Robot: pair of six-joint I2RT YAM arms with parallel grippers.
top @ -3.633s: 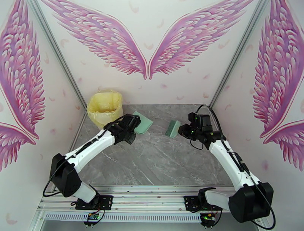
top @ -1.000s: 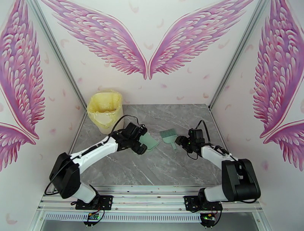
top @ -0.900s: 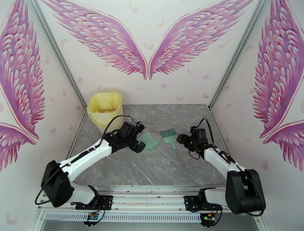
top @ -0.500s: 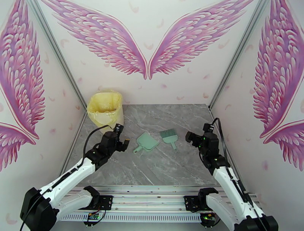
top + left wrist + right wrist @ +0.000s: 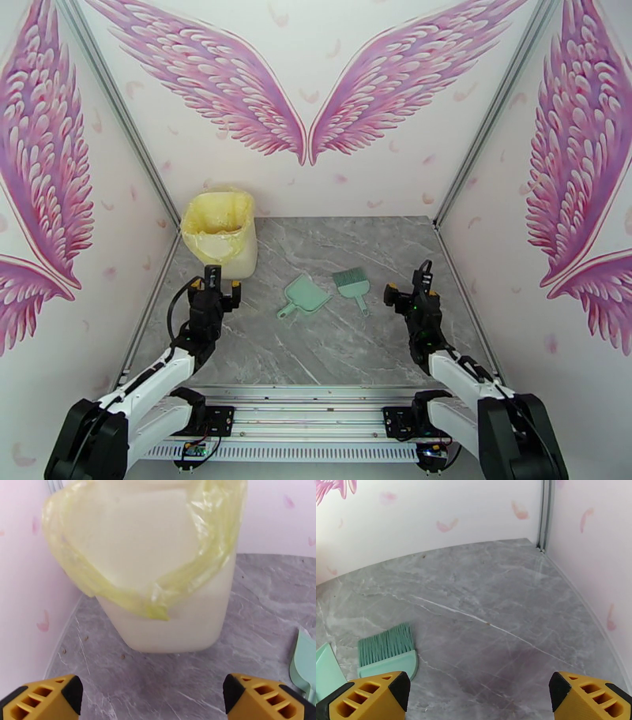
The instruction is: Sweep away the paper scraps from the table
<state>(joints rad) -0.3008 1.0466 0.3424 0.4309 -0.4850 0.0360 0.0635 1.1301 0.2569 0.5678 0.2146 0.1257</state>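
Grey marble-patterned table (image 5: 340, 351): mint plastic dustpan (image 5: 305, 295) and mint hand brush (image 5: 351, 281) lying mid-table, just apart. Left gripper (image 5: 153, 701) spread wide, empty, near yellow-lined white bin (image 5: 166, 610) at far left; bin interior partly visible. Right gripper (image 5: 476, 699) spread, empty, near right.

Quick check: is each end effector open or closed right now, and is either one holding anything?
left end effector: open, fingers spread wide, holding nothing.
right end effector: open, fingers spread wide, holding nothing.
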